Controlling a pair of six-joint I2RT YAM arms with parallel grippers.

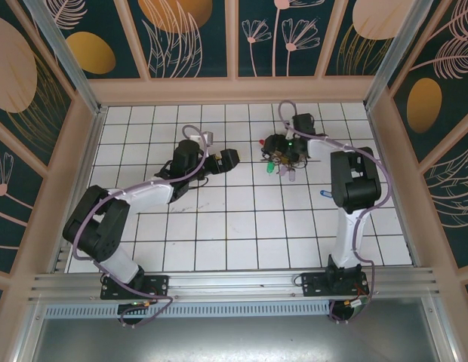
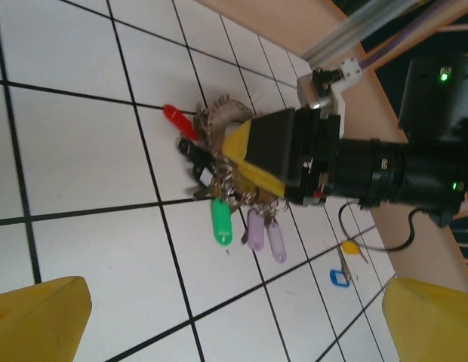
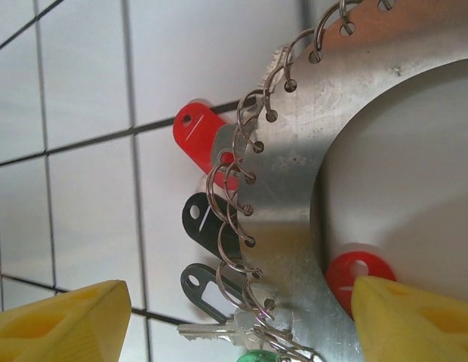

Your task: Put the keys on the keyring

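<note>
The keyring [image 3: 294, 188] is a flat silvery band fringed with small wire rings, keys and tags. It lies on the white tiles at the back right. My right gripper [image 3: 234, 324] is open and straddles the band: one yellow finger [image 3: 60, 324] sits outside it, the other [image 3: 415, 317] inside, over a red tag [image 3: 355, 273]. From the left wrist view, the keyring [image 2: 215, 121] shows under the right gripper [image 2: 253, 158], with green [image 2: 221, 221] and purple [image 2: 255, 230] tags trailing. Two loose keys lie apart, blue-tagged [image 2: 339, 277] and yellow-tagged [image 2: 350, 246]. My left gripper [image 1: 232, 158] hangs open, left of the bunch.
Wooden walls [image 1: 385, 151] close the tiled floor [image 1: 219, 226] on three sides, and an aluminium rail [image 1: 234, 283] runs along the front. The blue-tagged key [image 1: 324, 196] lies close to the right arm's elbow. A black cable [image 2: 370, 245] loops beside the right gripper.
</note>
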